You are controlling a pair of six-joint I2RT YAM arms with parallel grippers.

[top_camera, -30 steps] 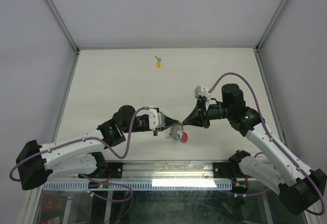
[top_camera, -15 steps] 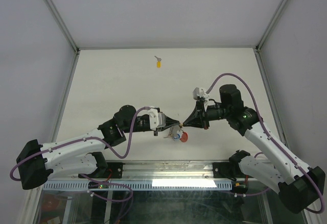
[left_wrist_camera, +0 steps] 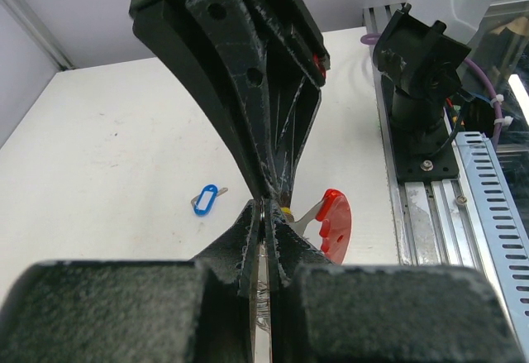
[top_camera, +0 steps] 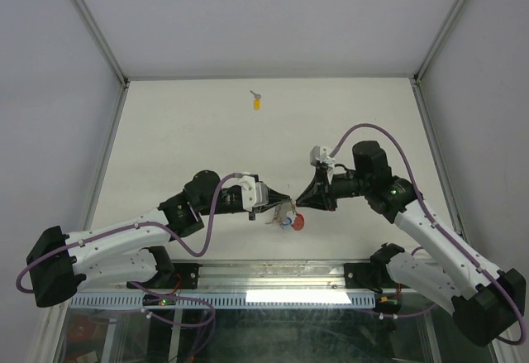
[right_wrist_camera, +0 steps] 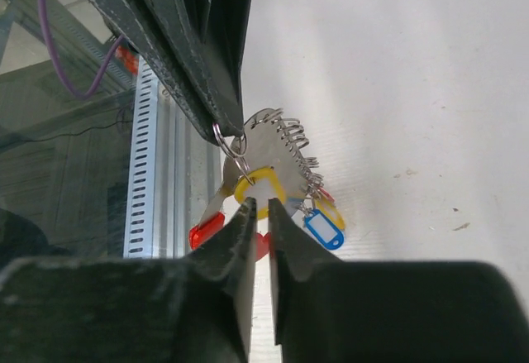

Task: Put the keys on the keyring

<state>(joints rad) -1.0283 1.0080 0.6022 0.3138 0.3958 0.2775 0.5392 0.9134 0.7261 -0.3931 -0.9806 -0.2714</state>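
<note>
My left gripper (top_camera: 283,200) is shut on a thin silver ring of the keyring (right_wrist_camera: 281,138), a cluster of wire rings with a curved red strip (left_wrist_camera: 335,224). The cluster hangs under both grippers in the top view (top_camera: 288,217). My right gripper (top_camera: 298,202) meets the left tip to tip. Its jaws stand almost together, at the lower edge of a yellow-tagged key (right_wrist_camera: 259,183), whose small ring links to the ring the left holds. A blue-tagged key (right_wrist_camera: 322,229) and another yellow tag (right_wrist_camera: 332,212) hang from the cluster. A loose yellow key (top_camera: 257,102) lies far back.
The metal rail (top_camera: 273,272) with both arm bases runs along the near table edge, just in front of the grippers. The right arm's base (left_wrist_camera: 421,107) stands close on the right in the left wrist view. White enclosure walls surround the table.
The right arm's wrist and elbow have swung left and down toward the near edge while its fingertips stayed at the keyring. The left arm has not moved.
</note>
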